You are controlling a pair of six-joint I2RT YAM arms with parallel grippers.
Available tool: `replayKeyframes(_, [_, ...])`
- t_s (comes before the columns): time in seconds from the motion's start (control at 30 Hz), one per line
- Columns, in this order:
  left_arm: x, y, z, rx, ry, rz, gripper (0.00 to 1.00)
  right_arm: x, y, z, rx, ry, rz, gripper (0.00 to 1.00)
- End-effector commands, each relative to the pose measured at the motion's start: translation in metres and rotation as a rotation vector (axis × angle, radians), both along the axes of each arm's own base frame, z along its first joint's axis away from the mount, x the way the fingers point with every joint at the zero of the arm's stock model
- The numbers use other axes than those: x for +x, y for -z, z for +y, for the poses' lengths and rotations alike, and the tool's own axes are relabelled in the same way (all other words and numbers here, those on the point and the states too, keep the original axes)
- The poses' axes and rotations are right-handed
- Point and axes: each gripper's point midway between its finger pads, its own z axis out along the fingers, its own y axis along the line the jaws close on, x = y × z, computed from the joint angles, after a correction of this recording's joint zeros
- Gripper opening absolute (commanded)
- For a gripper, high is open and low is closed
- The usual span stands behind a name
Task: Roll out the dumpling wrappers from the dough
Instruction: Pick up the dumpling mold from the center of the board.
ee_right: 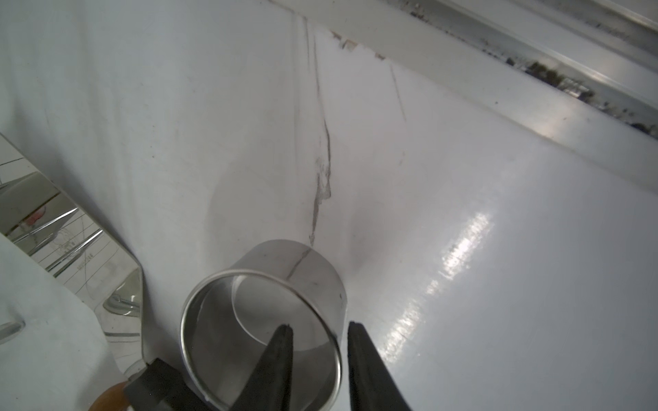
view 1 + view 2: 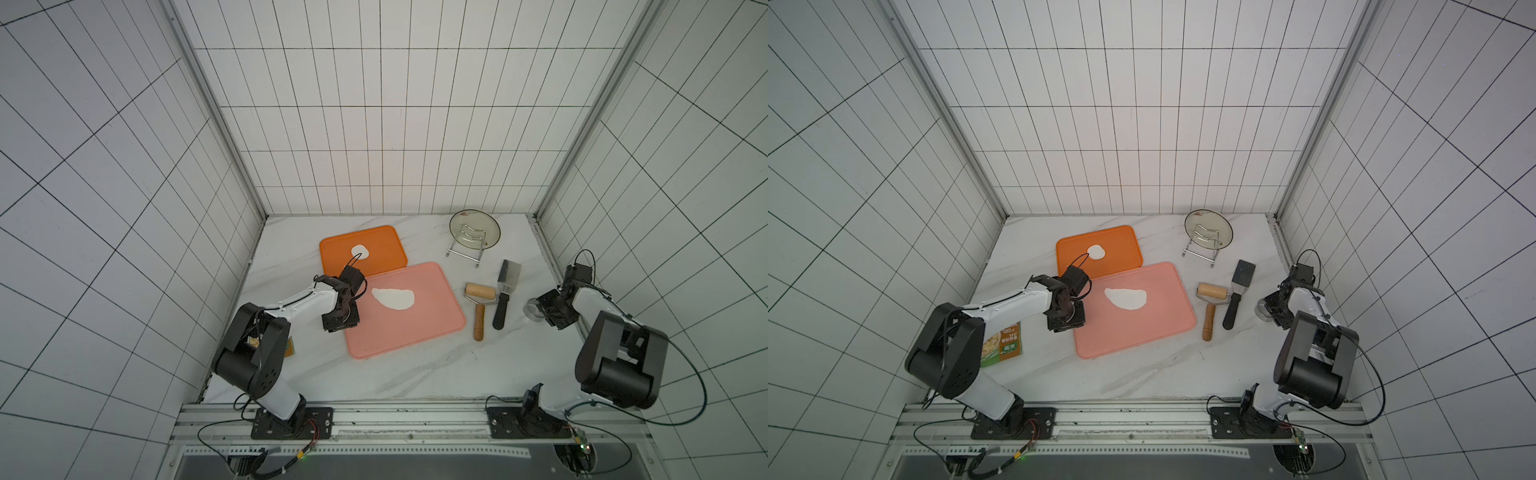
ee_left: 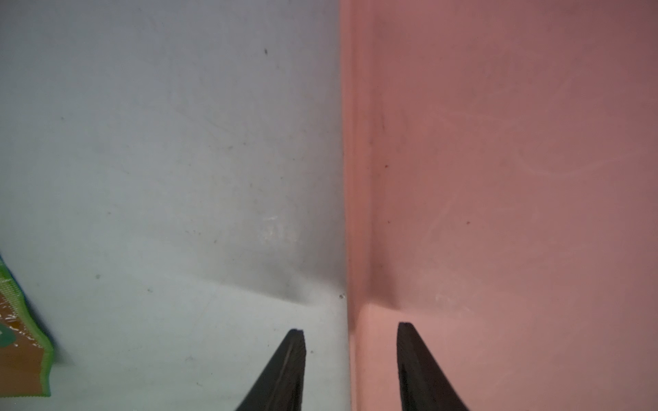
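1. Marble-look tabletop (image 2: 415, 374) boxed in by white tiled walls, pretty standard setup.
2. Dough (image 2: 393, 298) sits just below centre frame in both top views, on the upper left part of the pink tray (image 2: 415, 332). It's a thin uneven sheet lying flat. Long axis runs left to right, dipping a bit toward the right. Narrow tip points left, fat rounded end faces right.
3. Small roundish white piece (image 2: 360, 252) lies on the orange tray (image 2: 382, 245), just above the pink one in frame. Can't tell if it's a proper wrapper.
4. Left gripper (image 3: 350, 327): jaws spread, nothing pinched. One finger is over the table and one over the pink tray, straddling its left edge.
5. Right gripper (image 1: 320, 325), over at the right of frame: jaws apart astride the wall of a steel ring (image 1: 302, 263). One finger is inside, one outside, with a gap showing by the inner one.
6. Wooden roller (image 2: 481, 293) and spatula (image 2: 505, 291) lie between the pink tray and the ring.
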Motion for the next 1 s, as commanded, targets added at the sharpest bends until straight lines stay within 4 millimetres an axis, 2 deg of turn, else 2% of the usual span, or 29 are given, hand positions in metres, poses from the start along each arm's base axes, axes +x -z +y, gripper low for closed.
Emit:
replayKeyframes(0.0, [0.007, -0.006, -0.001, 0.006, -0.011, -0.028, 0.43, -0.006, 0.006, -0.002, 0.001, 0.001, 0.021, 0.14])
replayKeyframes(0.07, [0.006, -0.006, -0.001, 0.006, -0.013, -0.032, 0.42, -0.005, 0.001, -0.002, -0.002, -0.005, 0.010, 0.11])
replayKeyframes(0.13, [0.007, -0.007, -0.001, 0.003, -0.017, -0.037, 0.42, -0.003, -0.008, -0.002, -0.012, -0.019, -0.008, 0.03])
replayKeyframes(0.2, [0.008, -0.008, -0.001, -0.001, -0.019, -0.043, 0.42, -0.003, -0.018, -0.001, -0.019, -0.027, -0.025, 0.00])
replayKeyframes(0.47, [0.017, -0.022, -0.004, -0.010, -0.015, -0.089, 0.42, 0.001, -0.065, 0.031, -0.051, -0.131, -0.140, 0.00])
replayKeyframes(0.57, [0.020, -0.032, -0.003, -0.010, -0.011, -0.117, 0.42, 0.004, -0.085, 0.053, -0.051, -0.218, -0.195, 0.00])
replayKeyframes(0.67, [0.022, -0.043, -0.003, -0.016, -0.004, -0.146, 0.38, 0.010, -0.103, 0.084, -0.018, -0.340, -0.249, 0.00])
replayKeyframes(0.77, [0.024, -0.056, -0.003, -0.030, 0.004, -0.172, 0.37, 0.016, -0.117, 0.125, 0.009, -0.511, -0.276, 0.00])
replayKeyframes(0.9, [0.029, -0.074, -0.007, -0.074, 0.019, -0.201, 0.36, 0.019, -0.124, 0.183, 0.061, -0.730, -0.263, 0.00])
replayKeyframes(0.97, [0.033, -0.085, -0.009, -0.098, 0.026, -0.219, 0.34, 0.021, -0.126, 0.206, 0.060, -0.814, -0.260, 0.00])
